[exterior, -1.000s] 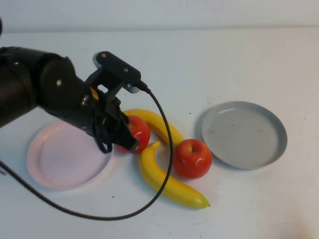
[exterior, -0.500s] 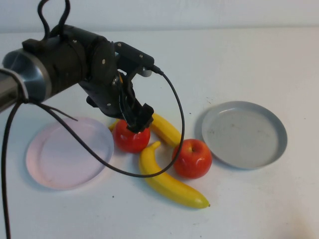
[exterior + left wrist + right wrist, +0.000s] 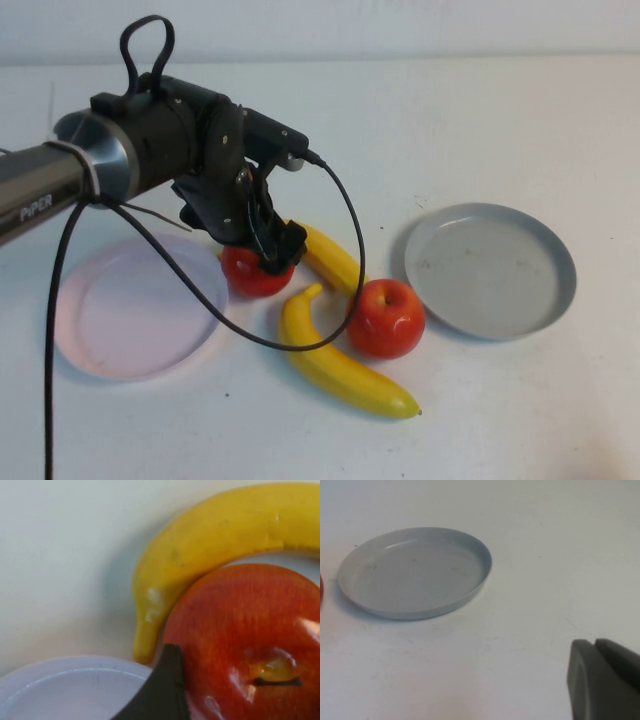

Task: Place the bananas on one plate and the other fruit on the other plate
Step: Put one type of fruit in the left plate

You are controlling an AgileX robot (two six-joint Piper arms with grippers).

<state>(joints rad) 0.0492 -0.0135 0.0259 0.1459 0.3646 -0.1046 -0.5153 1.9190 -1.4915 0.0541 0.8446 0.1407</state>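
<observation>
1. Since half a second ago, the left end effector has dropped lower onto the left red apple, which sits a touch nearer the pale pink plate.
2. One dark finger presses the apple's side; whether the fingers have closed on it I cannot tell.
3. Risk: the apple touches the far banana, so lifting may drag it, or the glossy skin may slip.
4. The right end effector is parked over bare table beside the grey plate; it is shut on nothing.
</observation>
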